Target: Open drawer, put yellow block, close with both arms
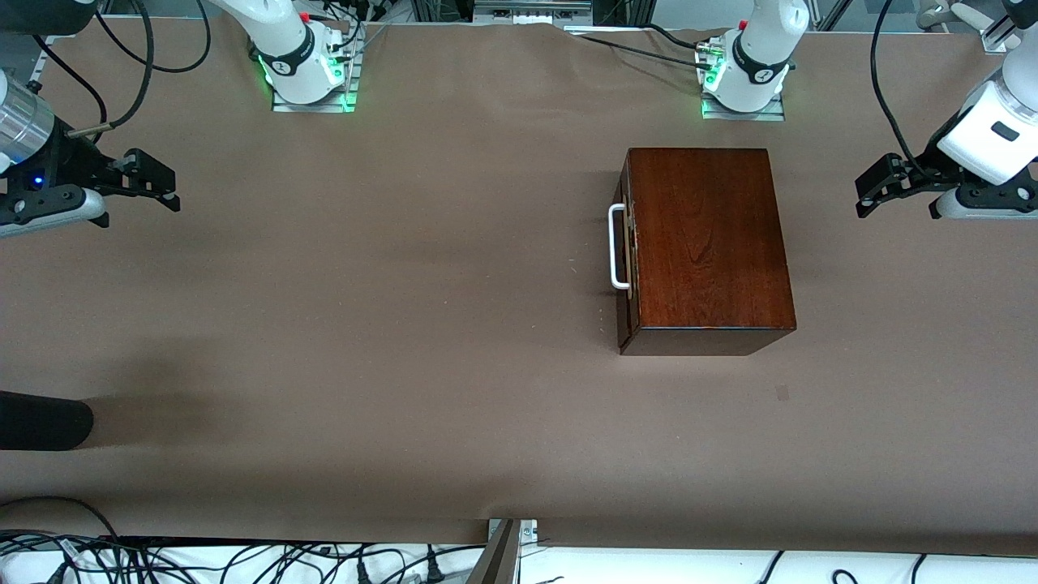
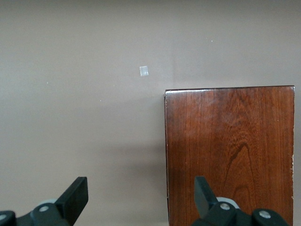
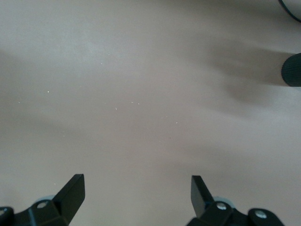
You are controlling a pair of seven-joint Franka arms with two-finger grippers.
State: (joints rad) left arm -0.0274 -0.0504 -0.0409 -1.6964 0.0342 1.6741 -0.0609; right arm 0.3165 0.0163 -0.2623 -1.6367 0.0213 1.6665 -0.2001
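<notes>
**Both grippers up and spread, drawer shut, no block in view**

Dark mahogany box (image 1: 705, 243) on brown table cover (image 1: 405, 324), toward the left arm's end of the table, just in front of the left arm's base (image 1: 742, 89). Drawer (image 1: 626, 251) fully pushed in, dark front flush with the box, facing the right arm's end of the table. White U-shaped handle (image 1: 617, 246) standing off that front, untouched. Glossy top with visible grain, nothing resting on it.

Left gripper (image 1: 868, 193) in the air past the box's closed end, off toward the left arm's end of the table, well apart from the box. Fingers wide apart, clamped on nothing. Same seen from the left wrist view: left gripper (image 2: 141, 197) with one fingertip (image 2: 77, 193) over bare cover, the other over the box edge (image 2: 230, 141). Small pale square mark (image 2: 144, 71) on the cover near the box corner.

Right gripper (image 1: 154, 182) in the air well away from the box, over the right arm's end of the table, far from the handle. Fingers spread wide, empty. Right wrist view: right gripper (image 3: 138, 193) over plain cover only, fingertips (image 3: 75, 188) apart.

Yellow block: not visible in any view, location cannot tell.

Black rounded object (image 1: 45, 420) lying on the cover at the right arm's end, nearer to the front camera than the box, well apart from it; also at the edge of the right wrist view (image 3: 291, 69). Cables (image 1: 243, 560) along the table edge closest to the front camera.
</notes>
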